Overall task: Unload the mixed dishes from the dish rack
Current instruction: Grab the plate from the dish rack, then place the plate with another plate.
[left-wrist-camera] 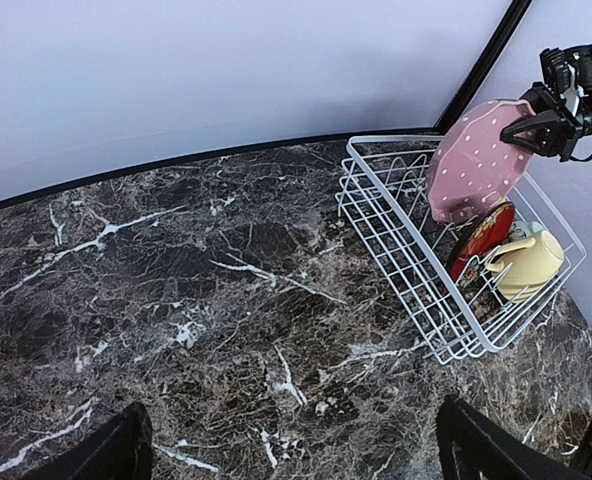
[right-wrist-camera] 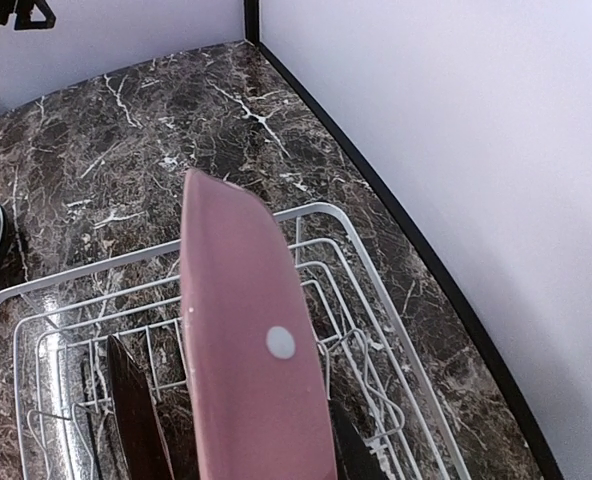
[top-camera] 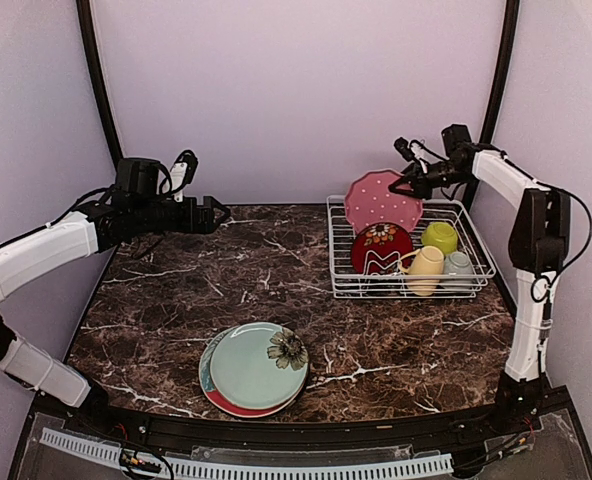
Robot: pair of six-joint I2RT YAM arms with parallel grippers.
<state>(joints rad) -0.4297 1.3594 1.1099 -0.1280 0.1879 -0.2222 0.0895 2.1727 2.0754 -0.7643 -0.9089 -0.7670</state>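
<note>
The white wire dish rack (top-camera: 348, 282) stands at the right back of the table; it also shows in the left wrist view (left-wrist-camera: 396, 250) and the right wrist view (right-wrist-camera: 361, 260). My right gripper (top-camera: 408, 186) is shut on the top edge of the pink scalloped plate (top-camera: 378, 200) (left-wrist-camera: 471, 160) (right-wrist-camera: 251, 330) and holds it upright over the rack's back part. In the rack are a red floral plate (top-camera: 380, 243), a pale yellow mug (top-camera: 426, 266), a lime-green bowl (top-camera: 439, 237) and a pale blue cup (top-camera: 460, 265). My left gripper (top-camera: 212, 213) (left-wrist-camera: 296, 462) is open and empty, high over the table's back left.
A stack of plates lies at the front middle, a pale teal plate (top-camera: 254, 366) on top and a flower (top-camera: 288, 348) showing at its edge. Pale walls close in at the back and on both sides.
</note>
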